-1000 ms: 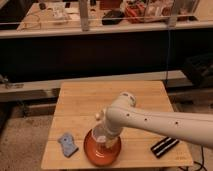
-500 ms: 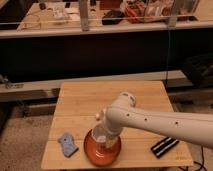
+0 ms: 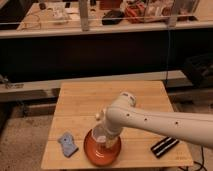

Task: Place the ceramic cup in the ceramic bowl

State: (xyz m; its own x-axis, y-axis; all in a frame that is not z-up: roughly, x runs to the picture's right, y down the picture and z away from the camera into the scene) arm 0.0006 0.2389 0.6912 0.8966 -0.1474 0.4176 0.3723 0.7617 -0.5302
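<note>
The orange-red ceramic bowl [image 3: 96,151] sits near the front edge of the wooden table [image 3: 85,100]. The pale ceramic cup [image 3: 100,134] is over the bowl's inside, between the fingers of my gripper [image 3: 104,137]. My white arm [image 3: 160,124] reaches in from the right and ends above the bowl. I cannot tell whether the cup rests on the bowl's bottom or hangs just above it. Part of the cup and of the bowl's far side is hidden by the arm.
A blue-grey flat object [image 3: 67,143] lies left of the bowl. A black striped rectangular object [image 3: 164,146] lies at the table's front right. A pale rail and a cluttered bench [image 3: 115,17] stand behind the table.
</note>
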